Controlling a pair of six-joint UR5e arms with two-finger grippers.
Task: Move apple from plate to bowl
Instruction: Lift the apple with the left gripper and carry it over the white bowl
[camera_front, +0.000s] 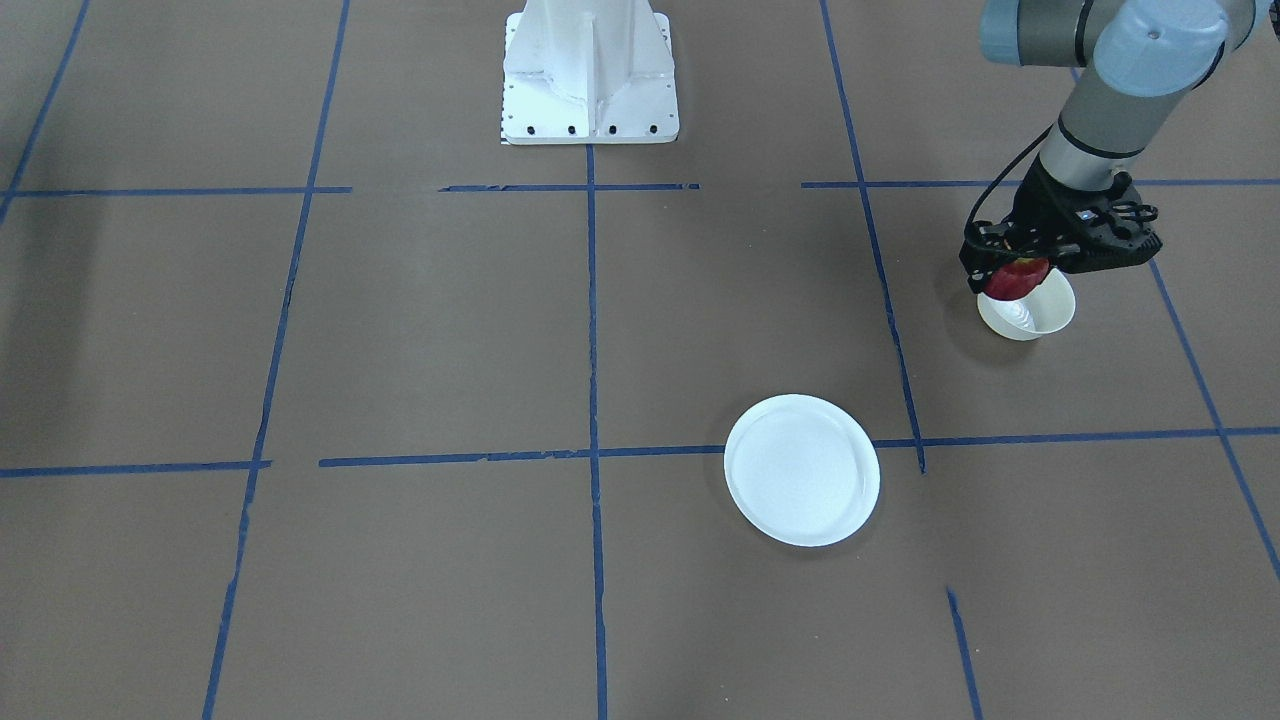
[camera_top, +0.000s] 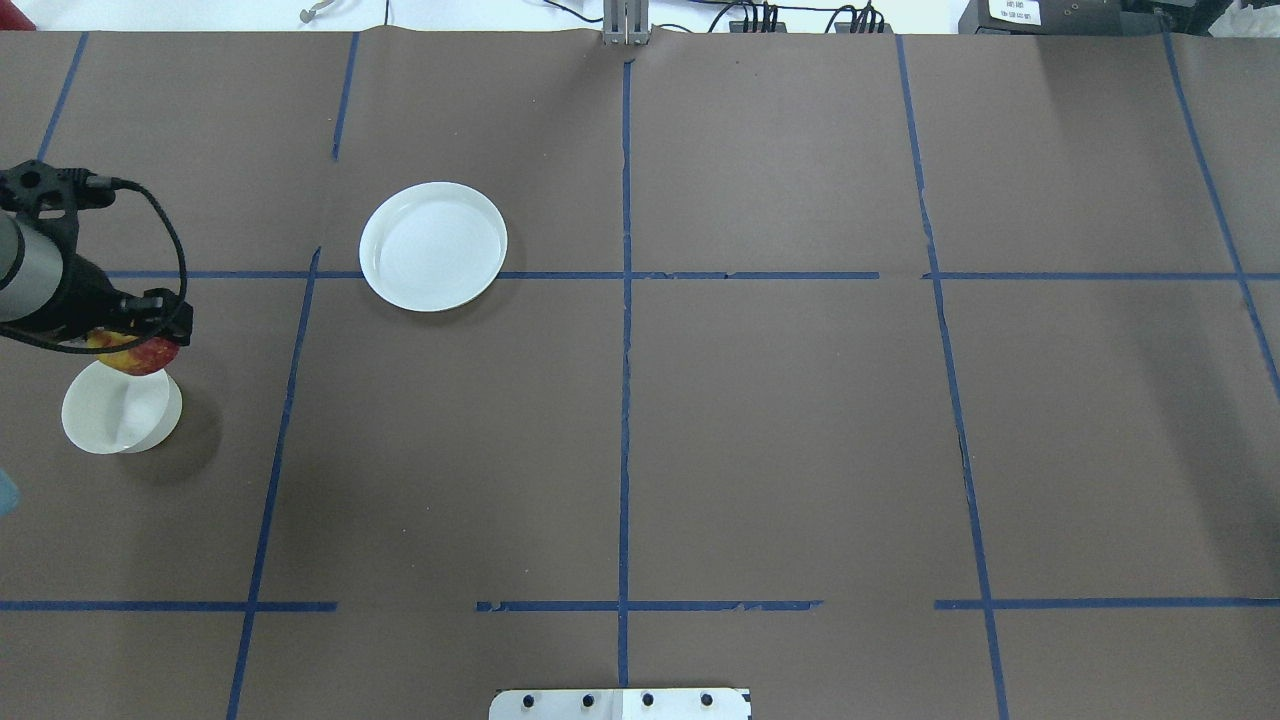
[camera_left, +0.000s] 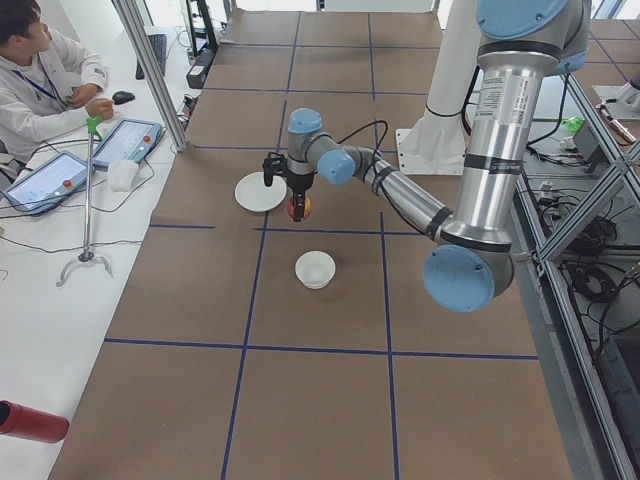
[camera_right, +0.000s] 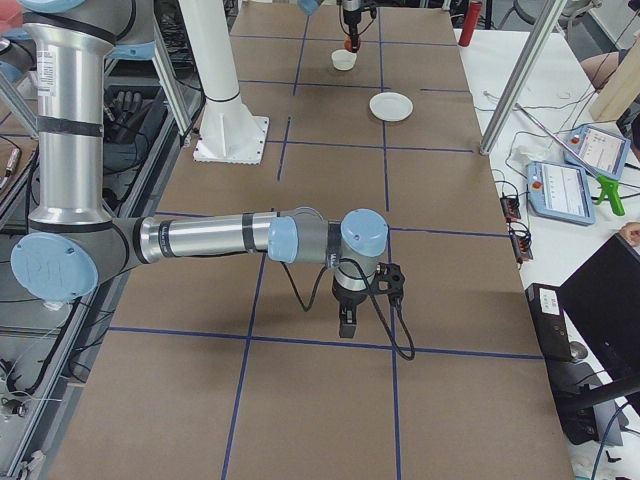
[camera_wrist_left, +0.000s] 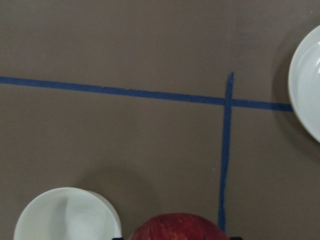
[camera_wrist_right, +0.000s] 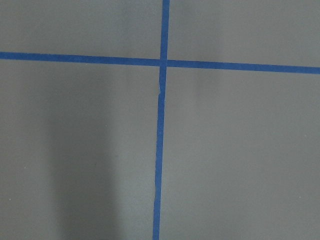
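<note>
Apple (camera_front: 1015, 283), bowl (camera_front: 1030, 315) and plate (camera_front: 802, 470) look small against the table (camera_front: 400, 330), a wide surface under matt brown paper, ruled into big squares by blue tape (camera_front: 592, 330). At the robot's side stands a white pedestal (camera_front: 590, 70). Past the far edge, a seated operator (camera_left: 40, 75) works at a white desk with tablets (camera_left: 125, 140).

The left arm (camera_left: 490, 150) reaches out over its own end of the table. The right arm (camera_right: 200, 238) stretches low over bare paper, well apart from the dishes. Its right gripper (camera_right: 347, 325) points down near a tape line; its fingers are parted wide.

The plate lies bare across a tape line. The bowl stands well apart from it. The left gripper (camera_front: 1020, 262) is clamped on the apple, holding it in the air above the bowl's rim, not inside.
</note>
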